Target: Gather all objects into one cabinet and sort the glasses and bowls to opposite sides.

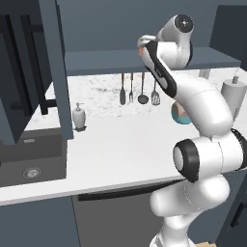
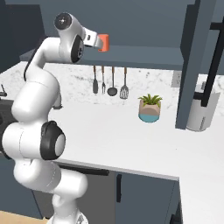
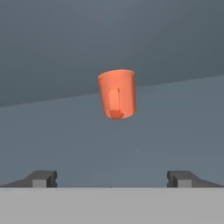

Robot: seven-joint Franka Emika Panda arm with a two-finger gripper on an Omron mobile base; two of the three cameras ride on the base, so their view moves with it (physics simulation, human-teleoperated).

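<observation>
The gripper (image 3: 112,178) is standing wide open in the hand view, its two dark fingertips (image 3: 41,178) set far apart with nothing between them. Ahead of it, well clear of both tips, the orange cup (image 3: 117,93) is sitting on the slate-blue shelf floor of the cabinet (image 3: 175,131), seen tilted because the hand camera is rolled; a narrow darker strip is running down its near side (whether that is a handle or shading, I cannot tell).

In the right base view the same orange cup (image 2: 103,43) is showing just beyond the hand, toward the rear of the cabinet's bottom board (image 2: 144,56). The cabinet's open door (image 2: 192,65) is standing edge-on toward the right, its long black bar handle (image 2: 213,61) running down it.

On the white counter (image 2: 113,131), near its back edge, a small potted plant (image 2: 150,108) is sitting below the cabinet. Four kitchen utensils (image 2: 109,81) are hanging on the speckled wall behind. In the left base view a white soap dispenser (image 1: 78,116) is standing near the counter's left end, beside the dark sink (image 1: 31,159).
</observation>
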